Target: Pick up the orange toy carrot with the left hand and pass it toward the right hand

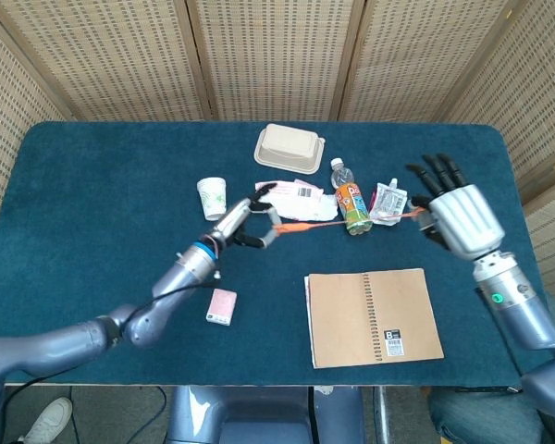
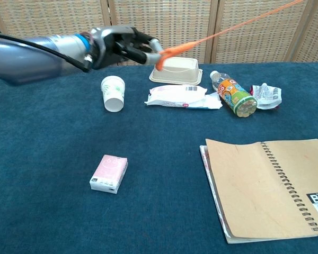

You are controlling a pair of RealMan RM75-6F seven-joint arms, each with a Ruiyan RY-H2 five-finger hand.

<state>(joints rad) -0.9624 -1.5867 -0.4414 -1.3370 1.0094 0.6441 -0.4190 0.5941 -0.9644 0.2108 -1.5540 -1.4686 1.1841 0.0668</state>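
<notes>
Head view, left hand (image 1: 243,225) pinching stretched orange toy carrot (image 1: 301,224) above blue table (image 1: 92,203), far end held at right hand (image 1: 458,217), fingers spread.

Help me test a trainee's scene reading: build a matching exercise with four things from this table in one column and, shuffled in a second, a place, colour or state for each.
Column A
1. toy carrot
2. paper cup
3. pink packet
4. bottle

Column B
a. lies on its side beside the crumpled pouch
b. stretched thin between the left robot hand and the right robot hand
c. lies flat, left of the notebook
d. white with green print

Pairs: 1-b, 2-d, 3-c, 4-a
</notes>
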